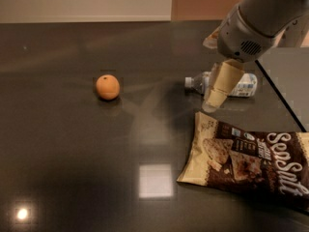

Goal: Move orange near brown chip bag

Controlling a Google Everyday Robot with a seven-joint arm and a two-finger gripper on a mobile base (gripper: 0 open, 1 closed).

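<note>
Table [72, 168] holds orange [107, 87], water bottle [244, 83], brown chip bag [246, 161] (claw [215, 98] by bottle).

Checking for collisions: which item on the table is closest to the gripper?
The bottle: the gripper overlaps it in view, while the bag lies below and the orange sits far left.

Likely office kitchenette: dark glossy counter [72, 153], cream wall [82, 1] behind; claw [215, 98] over bottle [245, 84]
</note>
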